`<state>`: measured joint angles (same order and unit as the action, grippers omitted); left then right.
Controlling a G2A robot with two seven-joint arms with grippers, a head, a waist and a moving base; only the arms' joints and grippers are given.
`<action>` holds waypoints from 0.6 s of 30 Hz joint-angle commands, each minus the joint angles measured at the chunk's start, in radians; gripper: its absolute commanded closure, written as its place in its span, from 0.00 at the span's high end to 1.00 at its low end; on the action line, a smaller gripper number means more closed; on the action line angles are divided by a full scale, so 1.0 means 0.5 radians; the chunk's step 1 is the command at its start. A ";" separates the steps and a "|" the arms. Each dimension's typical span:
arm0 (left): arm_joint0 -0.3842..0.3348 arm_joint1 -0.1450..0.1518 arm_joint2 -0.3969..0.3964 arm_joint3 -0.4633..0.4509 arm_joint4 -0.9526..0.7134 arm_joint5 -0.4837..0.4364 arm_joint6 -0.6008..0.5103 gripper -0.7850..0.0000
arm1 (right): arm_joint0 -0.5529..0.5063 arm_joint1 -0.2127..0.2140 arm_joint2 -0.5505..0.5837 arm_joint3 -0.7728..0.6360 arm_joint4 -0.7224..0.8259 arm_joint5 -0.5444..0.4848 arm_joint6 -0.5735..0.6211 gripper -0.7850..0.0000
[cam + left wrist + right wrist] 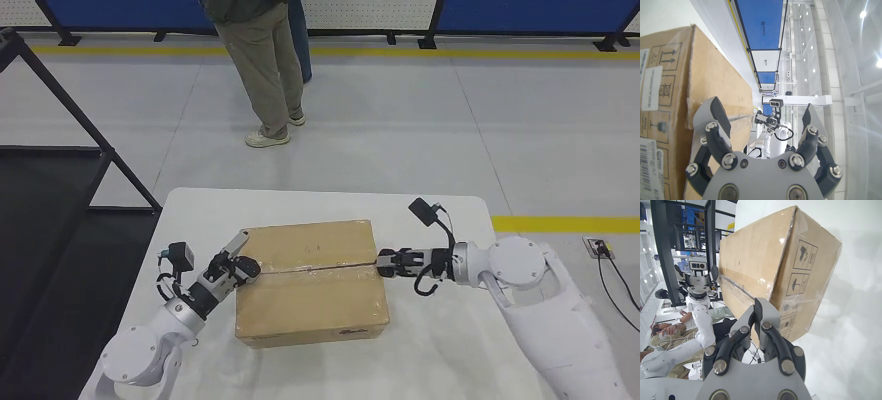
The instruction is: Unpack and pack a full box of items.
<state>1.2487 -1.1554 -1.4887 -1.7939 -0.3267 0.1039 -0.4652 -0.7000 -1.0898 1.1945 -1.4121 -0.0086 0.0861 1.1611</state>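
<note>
The box sits closed near the middle of the white tabletop, its top flaps meeting along a seam that is covered with clear tape. The tape wraps down over both end faces, which carry printed handling marks and stuck-on labels.

The left tool is at the left end of the seam with its fingers spread wide and gripping nothing. One finger lies against the box's top edge beside the tape, and the other stands free in the air. The right tool is at the opposite end of the seam, its fingers pressed together with nothing between them and their tips at the taped top edge.

A black rack frame stands just beside the tabletop on the left. A yellow line marks the floor to the right.
</note>
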 commanded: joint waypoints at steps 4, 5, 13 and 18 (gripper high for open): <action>0.003 0.001 0.002 -0.007 0.006 0.008 0.004 1.00 | -0.029 0.014 0.033 0.033 -0.002 0.018 -0.019 0.00; 0.002 0.001 0.004 -0.010 0.008 0.011 0.004 1.00 | -0.029 0.015 0.030 0.040 0.002 0.015 -0.021 0.00; 0.006 0.001 -0.005 -0.025 0.008 0.006 0.033 1.00 | 0.027 0.005 -0.048 0.135 -0.013 0.027 -0.055 0.00; 0.030 0.002 -0.070 -0.030 -0.035 -0.018 0.085 1.00 | 0.072 -0.005 -0.093 0.208 0.022 0.010 -0.059 0.00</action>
<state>1.2610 -1.1547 -1.5150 -1.8090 -0.3387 0.0970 -0.4284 -0.6682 -1.0915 1.1515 -1.3163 -0.0023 0.0933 1.1310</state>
